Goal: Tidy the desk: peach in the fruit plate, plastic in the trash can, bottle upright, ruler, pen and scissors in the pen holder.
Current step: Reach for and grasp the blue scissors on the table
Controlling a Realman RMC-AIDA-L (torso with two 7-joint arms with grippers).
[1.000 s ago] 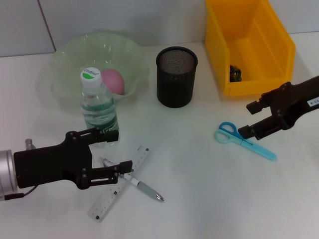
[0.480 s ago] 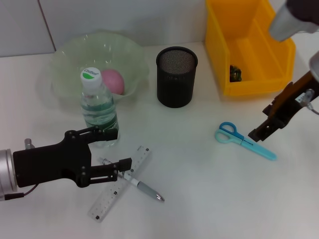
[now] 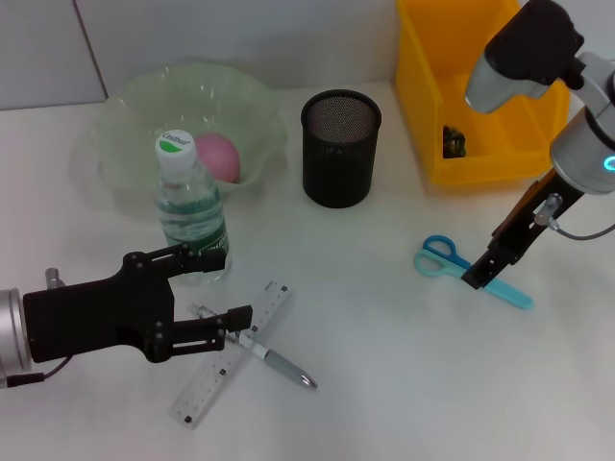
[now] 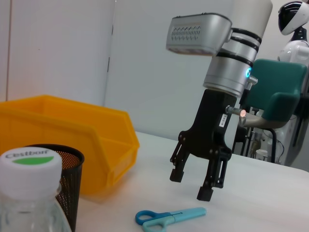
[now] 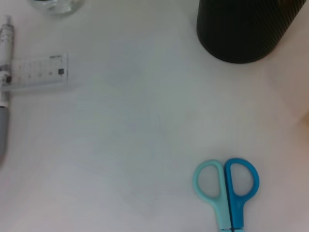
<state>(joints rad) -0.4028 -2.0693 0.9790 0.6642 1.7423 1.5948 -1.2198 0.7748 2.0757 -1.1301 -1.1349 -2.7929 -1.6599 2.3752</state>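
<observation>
Scissors [image 3: 470, 271] lay flat on the desk [image 3: 384, 384], to the right of and nearer the robot than the mesh pen holder [image 3: 340, 148]. Their long axis ran from the handle loops, on the holder's side, out to the blade tip pointing away from it. The right gripper [image 3: 478, 276] hung pointing straight down just above the blades, where they meet the handles. In the left wrist view its jaws stood parted and empty, clear of the scissors beneath. By my judgement the right arm was much the nearer one for this pick, and a descent would bring the fingers astride the blades.

Behind the scissors, to the right of the holder, stood the yellow bin [image 3: 480, 91], close enough to mind on the lift. The desk between scissors and holder looked free of obstacles.

The left gripper [image 3: 216, 293] hovered left of the holder, by the upright bottle [image 3: 190, 209], over the crossed ruler [image 3: 231, 352] and pen [image 3: 258, 347]; its fingers were spread and held nothing. The peach [image 3: 218, 157] sat in the fruit plate [image 3: 125, 125].
</observation>
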